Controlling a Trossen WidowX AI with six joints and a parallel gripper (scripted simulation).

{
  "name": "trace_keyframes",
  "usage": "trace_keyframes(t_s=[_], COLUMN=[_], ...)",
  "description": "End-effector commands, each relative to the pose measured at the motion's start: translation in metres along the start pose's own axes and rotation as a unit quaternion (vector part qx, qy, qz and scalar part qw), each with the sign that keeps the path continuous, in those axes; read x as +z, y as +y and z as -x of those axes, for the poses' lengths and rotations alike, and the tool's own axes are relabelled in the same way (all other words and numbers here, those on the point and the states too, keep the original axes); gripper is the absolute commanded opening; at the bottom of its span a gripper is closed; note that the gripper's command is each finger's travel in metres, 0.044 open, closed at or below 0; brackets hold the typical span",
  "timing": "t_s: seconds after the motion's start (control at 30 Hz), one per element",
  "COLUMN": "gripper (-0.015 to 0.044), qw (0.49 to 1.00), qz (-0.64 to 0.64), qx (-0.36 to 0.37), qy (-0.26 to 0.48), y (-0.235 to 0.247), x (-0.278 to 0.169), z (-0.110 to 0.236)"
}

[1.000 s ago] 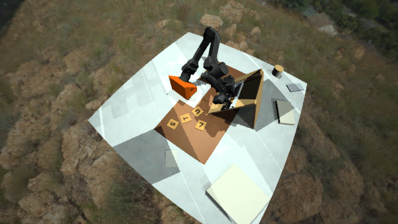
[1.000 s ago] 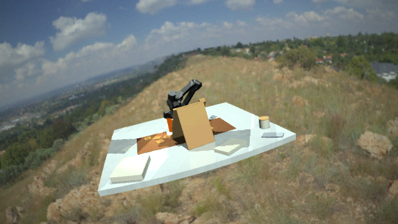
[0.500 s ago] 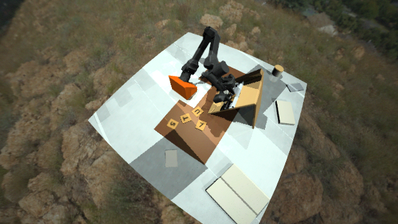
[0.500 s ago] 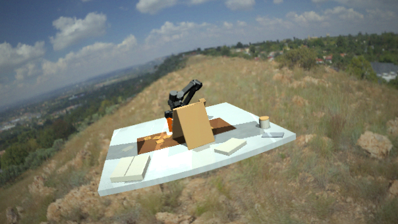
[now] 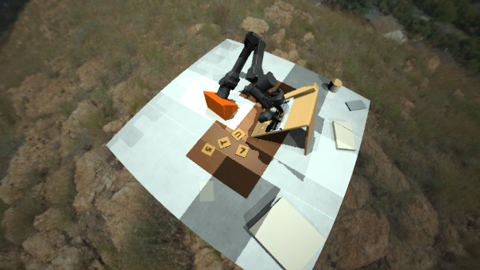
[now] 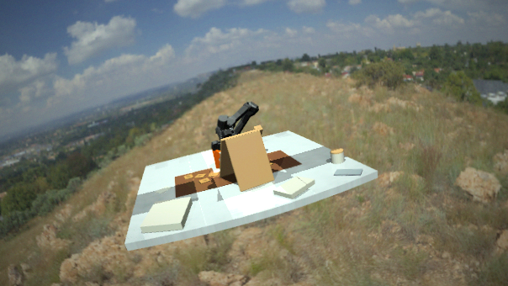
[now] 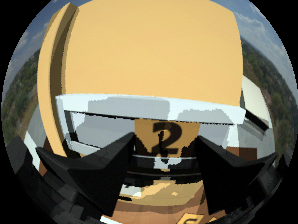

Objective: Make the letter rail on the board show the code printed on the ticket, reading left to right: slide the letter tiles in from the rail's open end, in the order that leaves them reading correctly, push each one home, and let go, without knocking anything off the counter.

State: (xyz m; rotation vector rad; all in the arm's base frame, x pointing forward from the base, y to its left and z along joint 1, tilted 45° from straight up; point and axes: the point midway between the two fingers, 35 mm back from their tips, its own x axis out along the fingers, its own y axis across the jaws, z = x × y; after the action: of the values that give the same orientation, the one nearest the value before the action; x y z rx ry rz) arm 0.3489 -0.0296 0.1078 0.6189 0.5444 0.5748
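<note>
My gripper (image 7: 166,139) (image 5: 273,121) is shut on a tan letter tile marked "2" (image 7: 162,137). It holds the tile right at the pale rail (image 7: 120,106) along the lower part of the tan slanted board (image 7: 153,43) (image 5: 303,111) (image 6: 246,160). I cannot tell whether the tile sits in the rail. Loose tiles marked "S" (image 5: 208,149), "T" (image 5: 224,142), "U" (image 5: 238,134) and "7" (image 5: 242,150) lie on the brown mat (image 5: 234,175). An orange wedge-shaped stand (image 5: 220,104) sits left of the arm; I cannot read any code on it.
A cork-topped cylinder (image 5: 335,85) (image 6: 336,156) and a flat grey plate (image 5: 355,105) lie at the counter's far right. A small cream box (image 5: 343,135) lies beside the board. A large cream box (image 5: 290,234) (image 6: 166,214) lies near the front edge, and a pale card (image 5: 206,190) lies left of it.
</note>
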Motion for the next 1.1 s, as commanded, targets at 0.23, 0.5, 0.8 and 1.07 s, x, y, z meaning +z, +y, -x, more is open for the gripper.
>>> trace_keyframes(t_s=[0.23,0.5,0.8,1.07], gripper=[0.0,0.0,0.0,0.0], qw=[1.0,1.0,1.0,1.0], qz=[-0.006,-0.006,-0.007,-0.007], qx=[-0.001,0.0,0.0,0.0], qy=[0.003,0.003,0.003,0.003], y=[0.007,0.011,0.016,0.021], x=[-0.004,-0.004,-0.003,-0.003], z=[-0.001,-0.001,-0.001,-0.001])
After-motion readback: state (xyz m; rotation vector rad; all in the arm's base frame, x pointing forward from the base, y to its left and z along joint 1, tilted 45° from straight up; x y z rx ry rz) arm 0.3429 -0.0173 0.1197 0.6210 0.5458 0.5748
